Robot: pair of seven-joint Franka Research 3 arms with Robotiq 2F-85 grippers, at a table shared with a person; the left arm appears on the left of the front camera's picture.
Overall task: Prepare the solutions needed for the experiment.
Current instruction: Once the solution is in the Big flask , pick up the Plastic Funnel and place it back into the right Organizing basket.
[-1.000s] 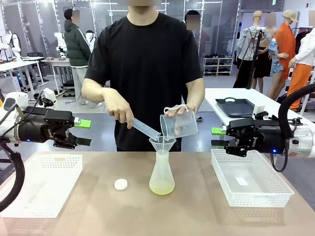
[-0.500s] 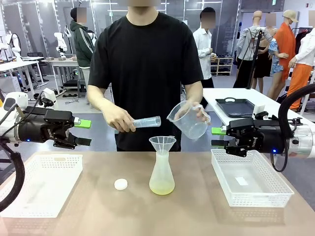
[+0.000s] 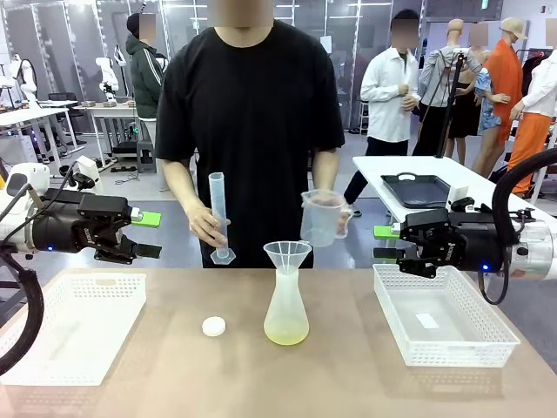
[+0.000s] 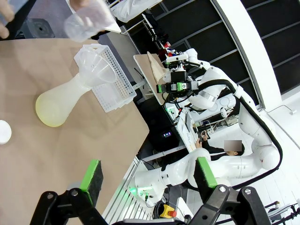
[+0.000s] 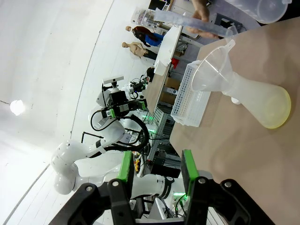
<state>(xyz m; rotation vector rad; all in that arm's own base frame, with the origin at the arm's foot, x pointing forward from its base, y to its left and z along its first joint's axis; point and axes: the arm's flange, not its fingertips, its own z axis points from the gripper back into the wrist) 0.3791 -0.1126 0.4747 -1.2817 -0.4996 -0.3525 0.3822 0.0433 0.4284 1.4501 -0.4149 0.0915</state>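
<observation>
A frosted conical flask (image 3: 286, 305) stands mid-table with a clear funnel (image 3: 287, 254) in its neck. The solutions (image 3: 286, 332) lie as a shallow pale yellow-green layer at its bottom. Behind it the person holds a graduated cylinder (image 3: 218, 216) upright in one hand and a clear measuring jug (image 3: 323, 218) in the other. My left gripper (image 3: 146, 233) hovers open over the left basket. Over the right basket, my right gripper (image 3: 385, 243) has its jaws apart on nothing. The flask (image 4: 58, 101) also appears in the left wrist view beyond my left gripper (image 4: 148, 176), and the flask (image 5: 255, 96) in the right wrist view beyond my right gripper (image 5: 156, 168).
A small white cap (image 3: 213, 326) lies left of the flask. White mesh baskets sit at the table's left (image 3: 87, 280) and right (image 3: 452, 355). A black tray (image 3: 416, 189) rests on a table behind. Other people stand farther back.
The person swung the cylinder from tilted at the funnel to upright, and righted the jug while drawing it back from above the funnel. Both grippers stayed still.
</observation>
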